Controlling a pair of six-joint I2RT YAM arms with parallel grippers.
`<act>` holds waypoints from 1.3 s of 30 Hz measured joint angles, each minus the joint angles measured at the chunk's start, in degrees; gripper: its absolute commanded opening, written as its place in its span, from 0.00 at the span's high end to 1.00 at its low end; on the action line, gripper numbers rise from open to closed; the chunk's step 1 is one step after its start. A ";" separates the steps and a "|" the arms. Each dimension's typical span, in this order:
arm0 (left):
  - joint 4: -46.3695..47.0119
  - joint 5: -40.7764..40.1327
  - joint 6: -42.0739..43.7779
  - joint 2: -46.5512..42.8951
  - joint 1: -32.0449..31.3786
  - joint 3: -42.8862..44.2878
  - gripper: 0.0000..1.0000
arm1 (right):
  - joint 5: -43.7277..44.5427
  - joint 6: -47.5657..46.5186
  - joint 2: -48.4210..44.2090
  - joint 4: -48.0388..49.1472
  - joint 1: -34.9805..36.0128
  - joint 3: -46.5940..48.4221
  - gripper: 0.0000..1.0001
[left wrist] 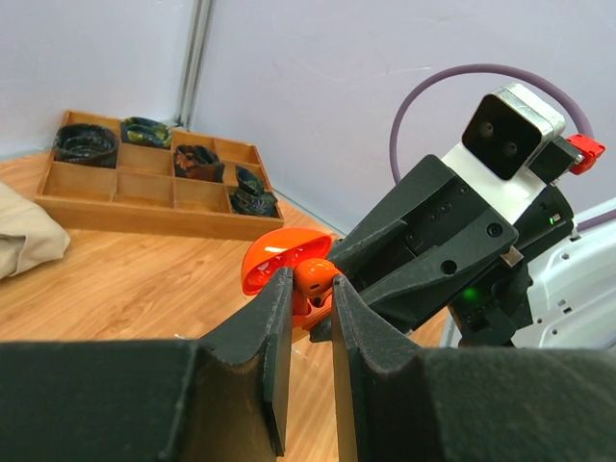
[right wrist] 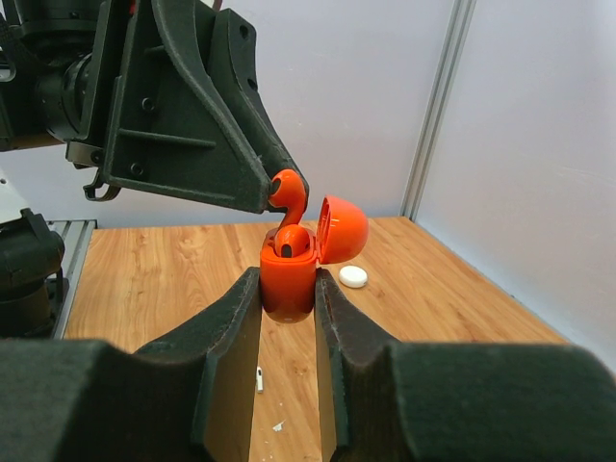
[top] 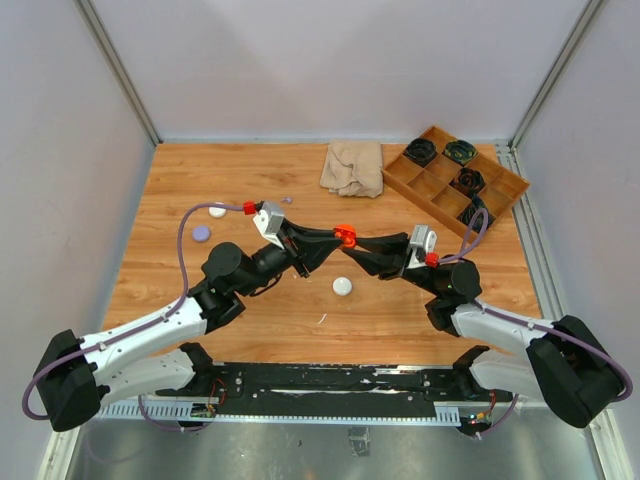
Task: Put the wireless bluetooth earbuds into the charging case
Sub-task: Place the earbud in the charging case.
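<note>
Top view: my two pincers meet over mid-table and everything orange merges into one blob, so bud and case can't be separated there.

Left wrist view: the case body is partly hidden behind my own fingers. Only the lid, the bud and part of the body show.

Right wrist view: the case bottom shows between my fingers.

No brand, label or writing is readable anywhere.

My left pincer (left wrist: 311, 281) is narrow, pinching a small glossy orange earbud (right wrist: 287, 192) with a rounded head and a short curved stem. My right pincer (right wrist: 287, 289) is narrow too, clamped on the sides of the glossy orange charging case (right wrist: 288, 287), which I hold upright in the air. Its domed hinged lid (right wrist: 342, 229) is flipped open to the side.

The bud sits right at the open mouth of the case, stem pointing down. A rounded orange piece with a dark spot (right wrist: 294, 243) lies in the mouth. I can't tell if it's a second bud or part of the one I hold.

On the wooden tabletop (top: 180, 180):
- a white round puck (top: 343, 286) near the pincers
- another white puck (top: 217, 211) and a pale purple puck (top: 201, 233) at far left
- a tiny white sliver (top: 322, 318), too small to identify
- a tiny purple speck (top: 287, 199), same

At the far edge are a crumpled beige cloth (top: 352, 166) and a wooden divided tray (top: 400, 176). The tray holds dark coiled items (top: 420, 151), and I can't make out what kind.
</note>
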 measured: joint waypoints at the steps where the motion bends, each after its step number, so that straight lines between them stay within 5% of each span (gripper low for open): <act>1: 0.22 0.00 0.02 0.00 -0.02 -0.17 0.77 | -0.04 0.02 0.00 0.00 0.00 0.00 0.99; 24: 1.92 0.98 1.53 0.02 -0.35 -1.79 0.65 | -0.13 -0.04 -0.33 -0.07 0.00 -0.02 0.99; 39: -1.51 -0.63 1.73 -2.75 -0.44 -1.77 0.33 | -0.04 -0.48 -0.33 0.00 0.00 -0.02 0.99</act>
